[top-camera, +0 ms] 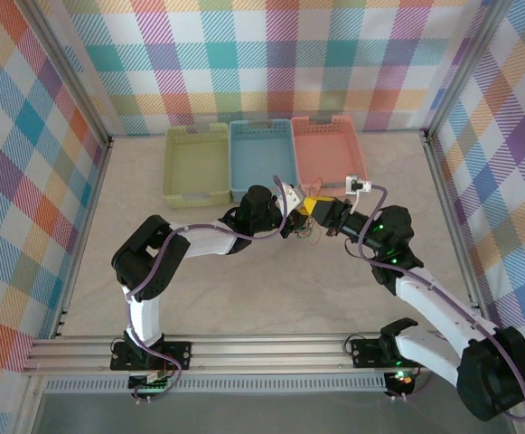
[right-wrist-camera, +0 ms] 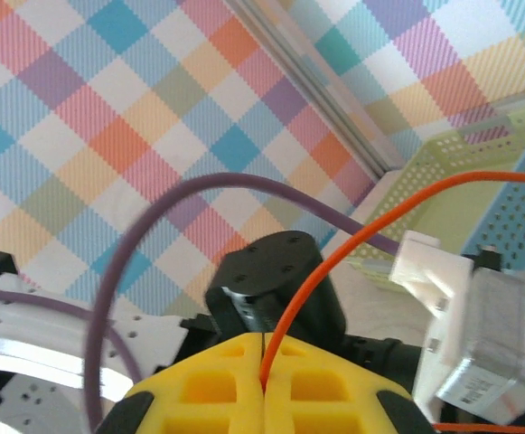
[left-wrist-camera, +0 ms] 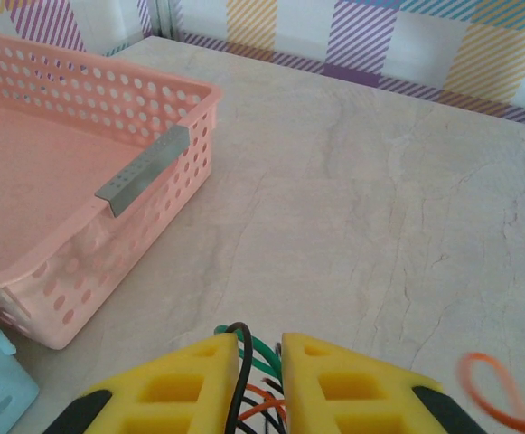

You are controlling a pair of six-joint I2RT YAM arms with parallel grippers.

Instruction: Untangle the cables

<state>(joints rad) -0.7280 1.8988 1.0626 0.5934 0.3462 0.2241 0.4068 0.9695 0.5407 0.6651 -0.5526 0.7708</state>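
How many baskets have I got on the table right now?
3, in a row along the far edge: green basket on the left, blue basket in the middle, pink basket on the right. No others seem hidden.

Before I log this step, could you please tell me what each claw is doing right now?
Left claw: closing on the cables.
Right claw: closed on the orange cable.
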